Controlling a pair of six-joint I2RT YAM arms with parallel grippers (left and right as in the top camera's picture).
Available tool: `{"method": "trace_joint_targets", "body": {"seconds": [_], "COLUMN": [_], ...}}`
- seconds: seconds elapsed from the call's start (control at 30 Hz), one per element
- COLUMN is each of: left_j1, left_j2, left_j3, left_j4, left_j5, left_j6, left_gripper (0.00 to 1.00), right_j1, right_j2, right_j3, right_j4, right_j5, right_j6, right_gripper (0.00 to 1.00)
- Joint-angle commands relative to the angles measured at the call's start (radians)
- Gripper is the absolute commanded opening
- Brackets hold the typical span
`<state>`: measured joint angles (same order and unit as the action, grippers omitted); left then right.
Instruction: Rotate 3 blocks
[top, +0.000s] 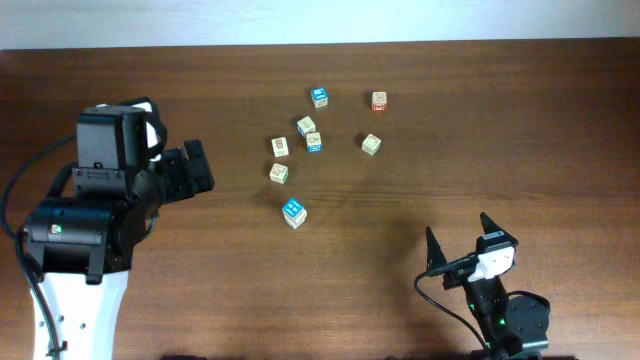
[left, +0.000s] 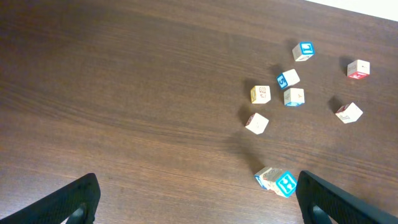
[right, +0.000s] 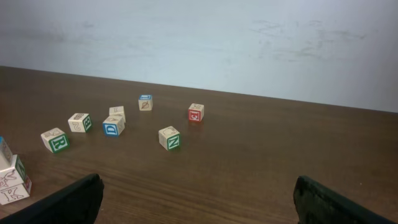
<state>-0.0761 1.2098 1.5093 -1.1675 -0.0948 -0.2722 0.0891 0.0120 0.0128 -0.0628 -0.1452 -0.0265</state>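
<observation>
Several small wooden picture blocks lie scattered on the brown table. Among them are a blue-framed one (top: 319, 97) (left: 303, 51) (right: 145, 102), a red-framed one (top: 379, 100) (left: 358, 68) (right: 196, 112) and a beige one (top: 371, 145) (left: 349, 112) (right: 169, 137). Another blue-faced block (top: 293, 212) (left: 277, 181) lies nearest, at the front of the cluster. My left gripper (top: 199, 166) (left: 198, 190) stands open and empty, left of the cluster. Toward the front right, my right gripper (top: 458, 232) (right: 198, 193) is open and empty, well short of the blocks.
More alike blocks sit in the middle of the cluster (top: 306, 126) (top: 314, 142) (top: 280, 147) (top: 279, 173). A pale wall (right: 199, 43) rises behind the table's far edge. The left arm's body (top: 90, 210) fills the left side.
</observation>
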Motion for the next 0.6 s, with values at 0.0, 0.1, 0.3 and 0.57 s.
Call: {"method": "trace_joint_targets", "body": {"seconds": [0.0, 0.1, 0.3, 0.57], "left_j1": [0.003, 0.002, 0.003, 0.100], "left_j2": [-0.002, -0.002, -0.055, -0.813], "left_j3": [0.000, 0.000, -0.024, -0.864], "left_j4": [-0.002, -0.002, 0.031, 0.773], "left_j5": [-0.010, -0.010, -0.089, 0.081], "left_j6": [0.009, 0.009, 0.042, 0.510], "left_gripper": [0.99, 0.99, 0.99, 0.99], "right_j1": [-0.005, -0.005, -0.005, -0.005], "right_j2": [-0.008, -0.008, -0.008, -0.008], "right_j3": [-0.007, -0.007, -0.007, -0.007], "right_j4": [-0.002, -0.002, -0.002, -0.002], "right_j5": [-0.013, -0.013, -0.013, -0.013], "right_j6": [0.008, 0.008, 0.008, 0.008], "right_gripper": [0.98, 0.98, 0.98, 0.98]}}
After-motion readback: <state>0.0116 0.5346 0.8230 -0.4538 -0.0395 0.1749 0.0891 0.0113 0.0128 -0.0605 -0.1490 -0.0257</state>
